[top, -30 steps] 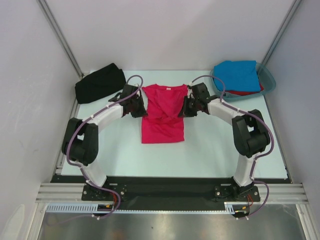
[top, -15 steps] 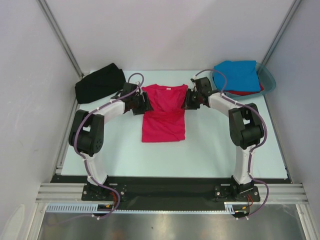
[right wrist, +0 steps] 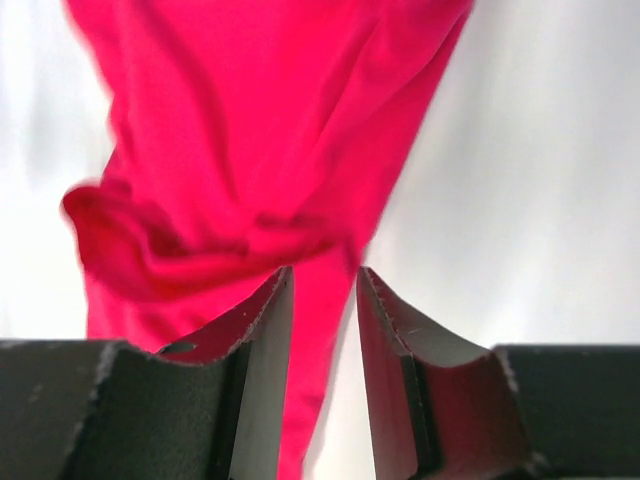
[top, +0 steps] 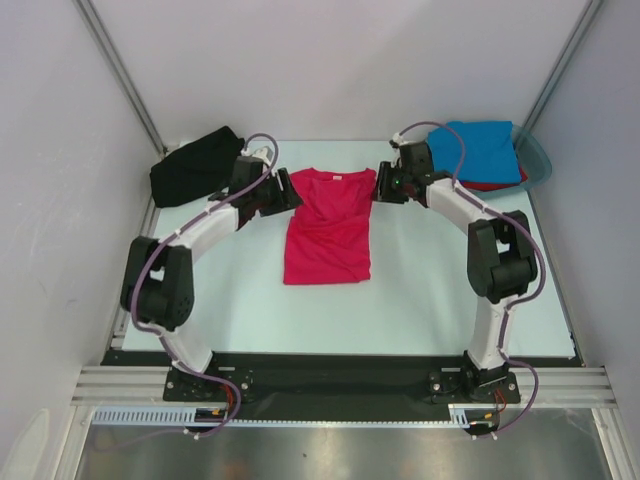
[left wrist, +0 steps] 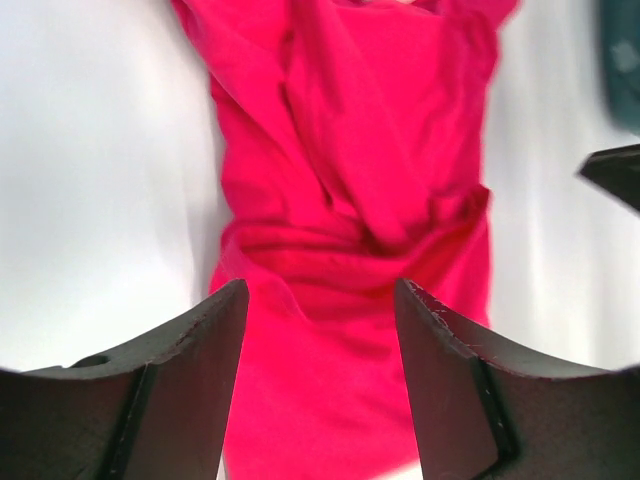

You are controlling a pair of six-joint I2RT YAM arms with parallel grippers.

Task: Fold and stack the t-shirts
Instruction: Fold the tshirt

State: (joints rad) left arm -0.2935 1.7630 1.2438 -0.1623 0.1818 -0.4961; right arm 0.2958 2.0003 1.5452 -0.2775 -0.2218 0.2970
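A crimson-pink t-shirt (top: 327,228) lies flat mid-table, neck label (top: 335,178) at the far end, both sleeves folded inward over the body. My left gripper (top: 290,196) hovers at its far left shoulder, jaws open; the left wrist view shows the pink cloth (left wrist: 345,180) beneath and nothing between the fingers (left wrist: 200,370). At the far right shoulder my right gripper (top: 378,187) is open by a narrower gap, with only the shirt's edge (right wrist: 250,130) showing below it. A black t-shirt (top: 197,166) sits bunched at the far left. The blue t-shirt (top: 478,148) lies over a red one (top: 497,185) at the far right.
A translucent teal tub (top: 541,160) at the far right corner holds the blue and red shirts. White walls with grey rails close in the left, right and back sides. Bare pale table (top: 420,290) lies on the near side of the pink shirt.
Both grippers went from shut to open and let go of the folded-in sleeves. Both have drawn back up and toward the shirt's far shoulders.
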